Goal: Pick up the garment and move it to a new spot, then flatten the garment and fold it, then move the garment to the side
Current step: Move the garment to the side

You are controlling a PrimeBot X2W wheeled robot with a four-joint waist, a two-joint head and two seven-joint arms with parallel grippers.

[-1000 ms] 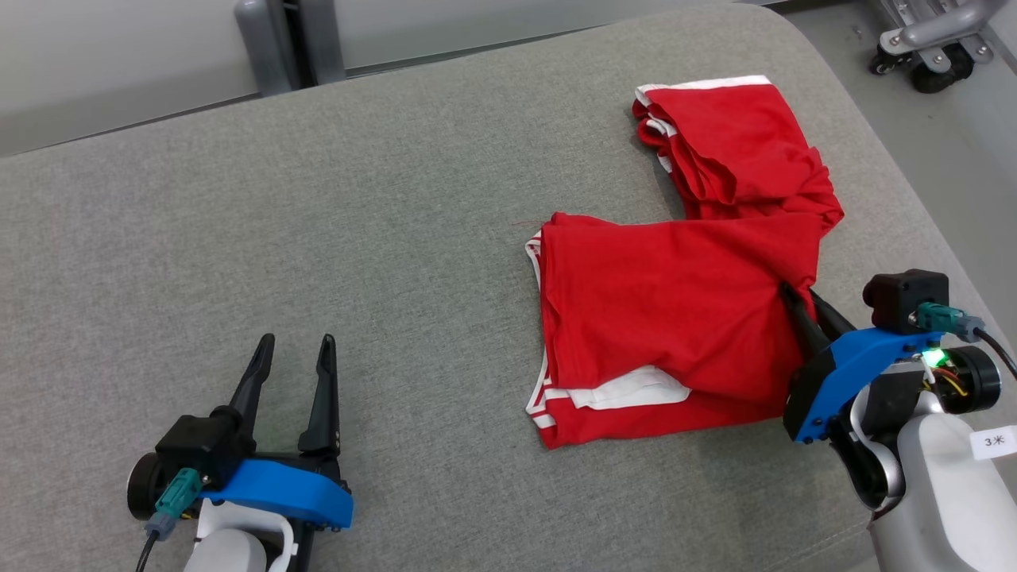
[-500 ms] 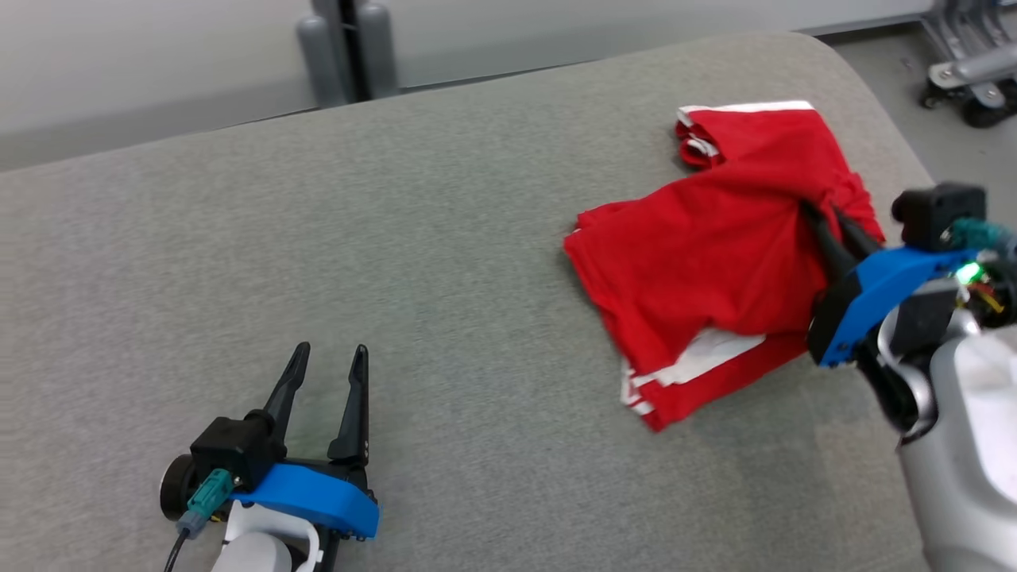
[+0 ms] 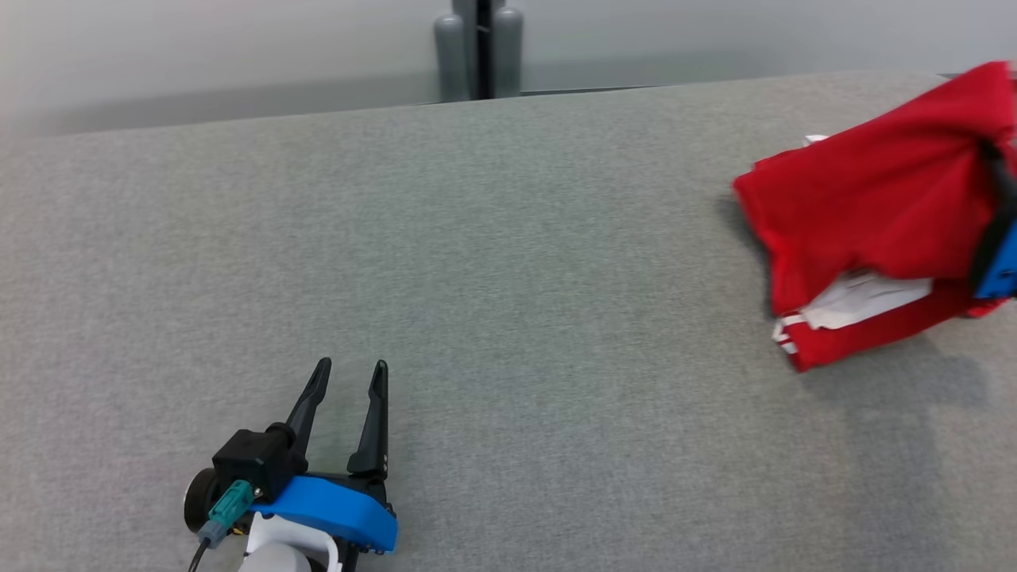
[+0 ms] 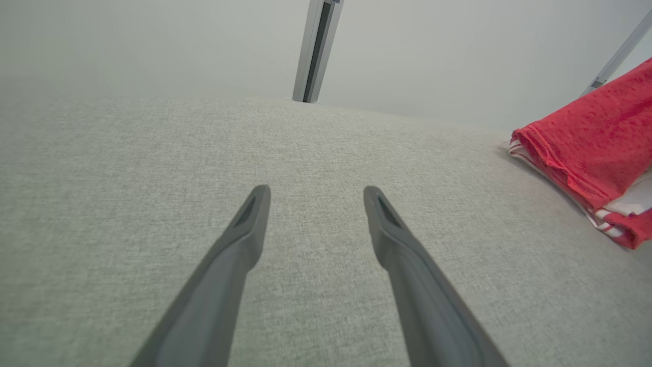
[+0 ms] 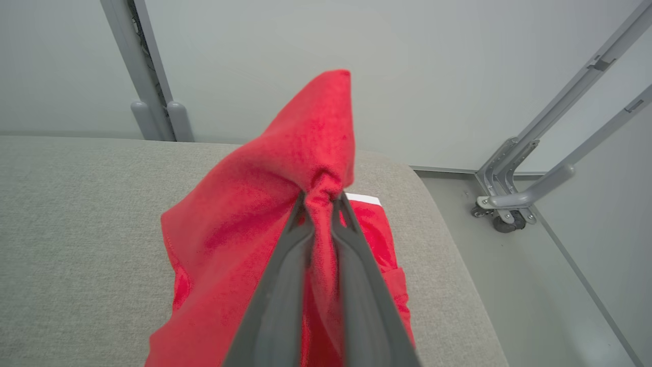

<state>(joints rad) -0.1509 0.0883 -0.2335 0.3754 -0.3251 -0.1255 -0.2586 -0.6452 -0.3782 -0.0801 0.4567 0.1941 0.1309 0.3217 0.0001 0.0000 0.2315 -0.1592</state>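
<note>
Garment [image 3: 866, 199] in right pincer [image 5: 320, 198], near cushion [image 5: 438, 255] edge

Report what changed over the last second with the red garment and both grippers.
The red fabric garment with white trim, lying folded a second ago, has been bunched and pulled up from the grey padded surface by the right gripper, which stays shut on a fold. The left gripper stays open and empty.

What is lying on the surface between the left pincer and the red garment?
Nothing: just bare grey upholstery stretches from the left pincer to the red garment, as the head view shows.
</note>
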